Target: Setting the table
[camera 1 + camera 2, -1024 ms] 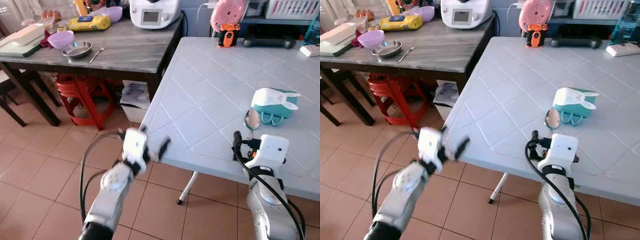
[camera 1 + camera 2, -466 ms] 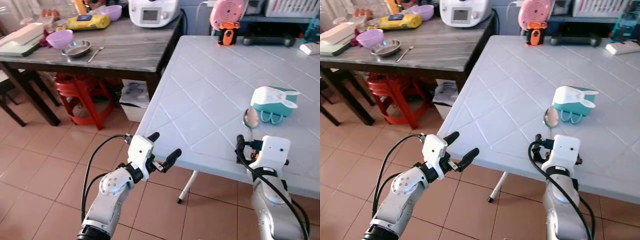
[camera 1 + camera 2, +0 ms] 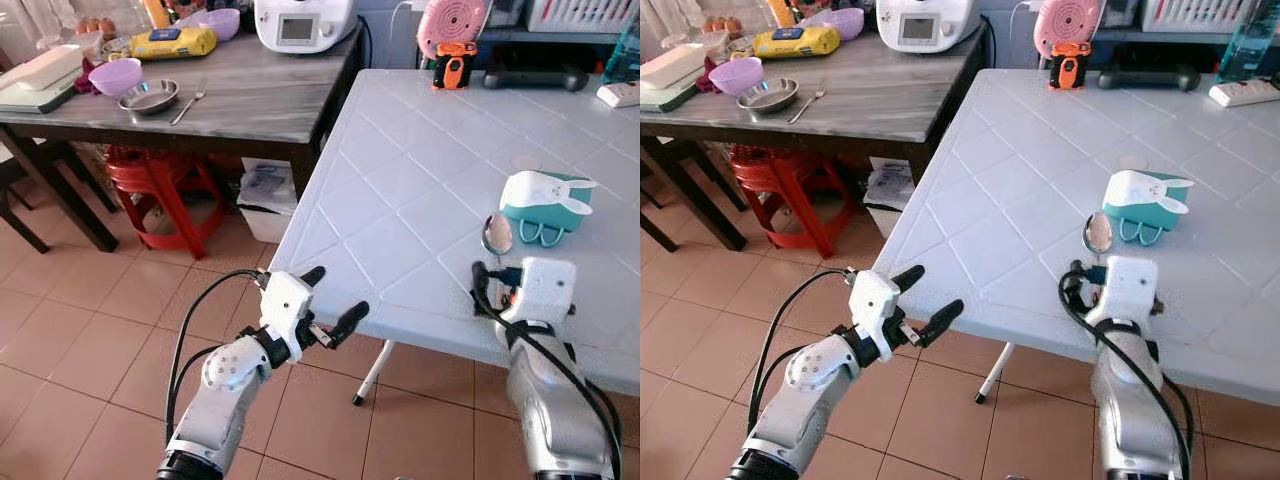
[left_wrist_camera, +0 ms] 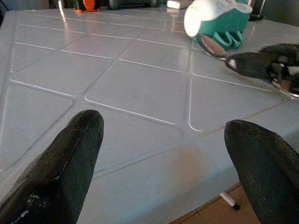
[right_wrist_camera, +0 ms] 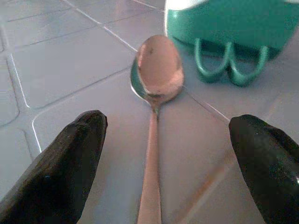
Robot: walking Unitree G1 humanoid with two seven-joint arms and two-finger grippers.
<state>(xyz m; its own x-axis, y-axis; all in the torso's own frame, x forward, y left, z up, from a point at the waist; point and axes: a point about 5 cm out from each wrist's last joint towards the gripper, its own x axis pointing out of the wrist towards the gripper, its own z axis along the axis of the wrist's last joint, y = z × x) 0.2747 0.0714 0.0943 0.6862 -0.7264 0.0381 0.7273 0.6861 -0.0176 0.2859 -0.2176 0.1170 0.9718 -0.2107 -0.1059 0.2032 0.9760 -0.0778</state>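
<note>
Spoon (image 5: 156, 84) lies between the right gripper's (image 5: 166, 184) spread fingers near the white table's (image 3: 400, 200) front edge; withdrawing carelessly could knock it off. Left gripper (image 3: 333, 300) hangs released.

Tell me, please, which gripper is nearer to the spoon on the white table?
Right. The right gripper is open astride the spoon; the left gripper hovers off the table's near edge.

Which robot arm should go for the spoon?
Likely the right: the right gripper has its jaws open either side of the spoon on the white table. The left gripper hangs off the table's edge.
</note>
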